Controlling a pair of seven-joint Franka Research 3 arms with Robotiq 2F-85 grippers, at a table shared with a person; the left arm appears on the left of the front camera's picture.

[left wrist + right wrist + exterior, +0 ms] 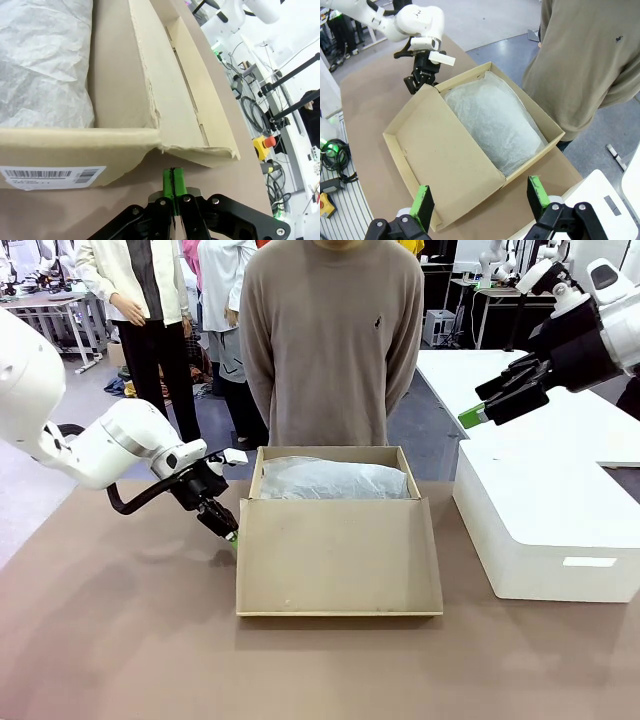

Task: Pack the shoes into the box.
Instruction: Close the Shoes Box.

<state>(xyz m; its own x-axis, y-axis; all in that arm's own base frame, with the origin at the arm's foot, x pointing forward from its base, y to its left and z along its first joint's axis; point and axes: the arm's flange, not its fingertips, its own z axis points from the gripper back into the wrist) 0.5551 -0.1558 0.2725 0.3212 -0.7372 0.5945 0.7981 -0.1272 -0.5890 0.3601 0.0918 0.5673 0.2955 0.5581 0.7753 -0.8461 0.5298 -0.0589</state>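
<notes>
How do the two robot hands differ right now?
The left hand is shut, green pads pressed together, low at the table beside the brown box's left corner. The right hand is open, pads wide apart, raised above the white box. The left points down; the right points sideways toward the person. Both hold nothing and share black fingers with green pads.

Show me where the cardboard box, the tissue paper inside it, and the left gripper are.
cardboard box (pixel 340 565), front view, on the open flap lid.
tissue paper (pixel 492 117), right wrist view, on the crumpled middle of the sheet.
left gripper (pixel 174 181), left wrist view, on its green fingertips, pressed together.
</notes>
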